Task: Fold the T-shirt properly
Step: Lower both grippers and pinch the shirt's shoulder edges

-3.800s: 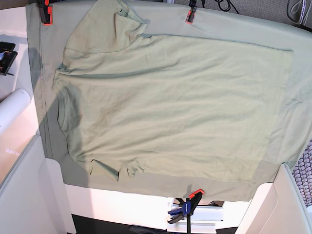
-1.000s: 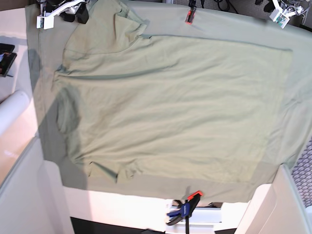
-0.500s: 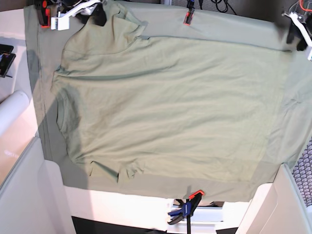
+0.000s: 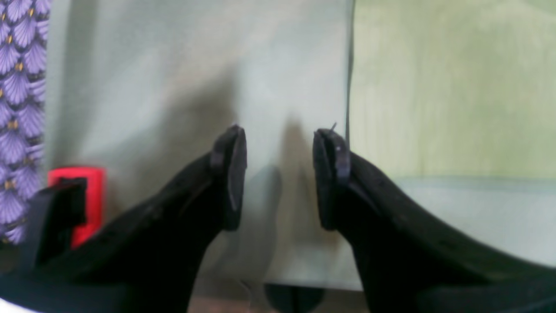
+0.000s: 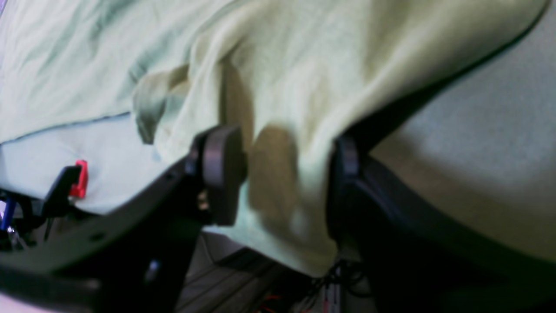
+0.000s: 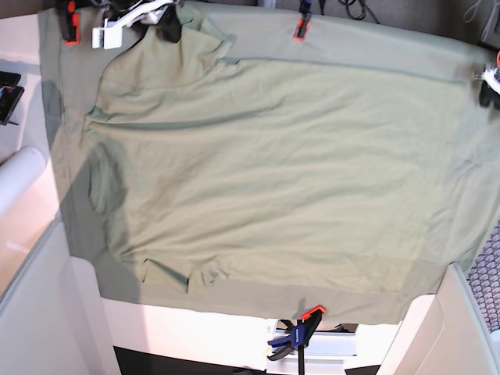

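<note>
The T-shirt (image 6: 266,172) is spread flat on the cloth-covered desk (image 6: 367,43). The left fingers (image 4: 236,174) are held spread just beside its hem corner; the right fingers (image 5: 219,174) are spread astride its sleeve.

Both arms, absent at first, have come in over the far edge: the right end effector (image 5: 286,174), open, now straddles the T-shirt (image 6: 266,172) sleeve, while the left end effector (image 4: 280,174) has apparently slid outward past the hem corner.
</note>
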